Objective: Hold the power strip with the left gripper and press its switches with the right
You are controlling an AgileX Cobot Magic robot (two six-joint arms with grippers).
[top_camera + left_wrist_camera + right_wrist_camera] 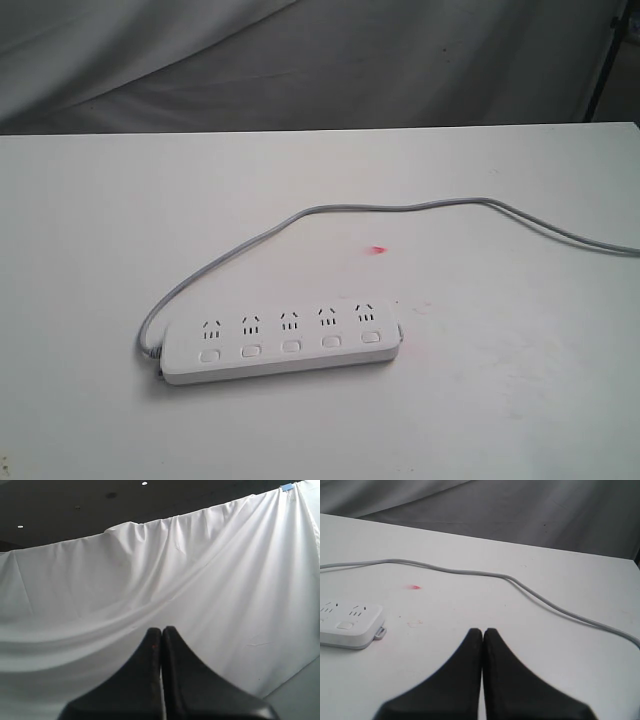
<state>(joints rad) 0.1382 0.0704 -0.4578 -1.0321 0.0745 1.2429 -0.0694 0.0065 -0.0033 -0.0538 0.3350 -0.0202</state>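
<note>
The white power strip (283,342) lies flat on the white table (90,230), its row of several switches (290,345) facing the front edge, one under each outlet. A thin grey cord (400,210) loops from its left end away to the right. Neither arm shows in the exterior view. My left gripper (162,629) is shut with nothing in it and faces only a white cloth backdrop (200,580). My right gripper (483,630) is shut and empty above bare table; the power strip's end (350,625) lies off to one side of it, and the cord (530,592) runs across beyond the tips.
A small red mark (377,249) sits on the table behind the strip, also visible as a red mark (412,587) in the right wrist view. A grey draped cloth (300,60) hangs behind the table's far edge. A dark stand leg (605,70) is at the back right.
</note>
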